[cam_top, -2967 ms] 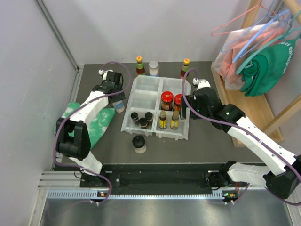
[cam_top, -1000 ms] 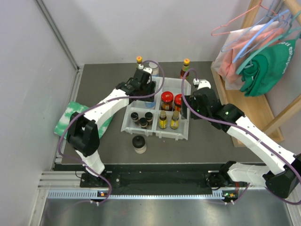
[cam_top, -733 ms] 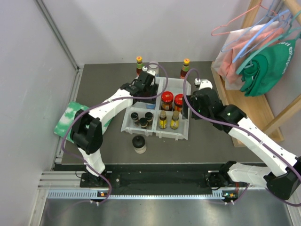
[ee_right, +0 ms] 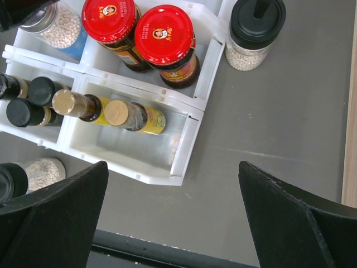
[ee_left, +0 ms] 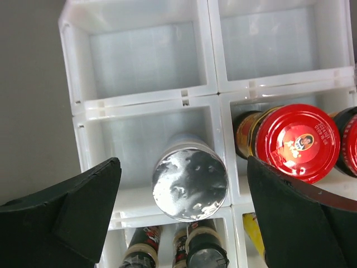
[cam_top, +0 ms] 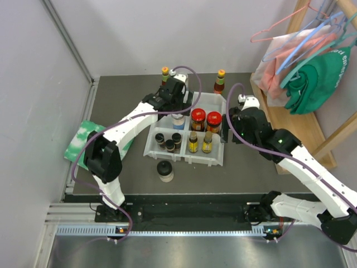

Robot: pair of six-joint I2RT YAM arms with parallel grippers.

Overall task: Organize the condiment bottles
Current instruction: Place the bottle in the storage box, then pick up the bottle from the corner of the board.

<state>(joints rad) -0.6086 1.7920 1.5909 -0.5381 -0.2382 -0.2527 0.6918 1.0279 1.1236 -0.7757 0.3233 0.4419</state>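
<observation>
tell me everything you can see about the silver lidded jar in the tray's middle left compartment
The jar is small and clear, with a shiny, mottled silvery lid. The right wrist view shows pale granules inside and a blue label. It stands upright and is the only thing in the middle left compartment of the white tray, resting on the tray floor. The left claw hangs open above it, one finger on either side, neither touching it.

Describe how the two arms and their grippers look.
Both arms, left arm and right arm, have white shells between black joints, each trailed by a looping purple cable. The left gripper and right gripper are black, with broad wedge-shaped fingers.
</observation>
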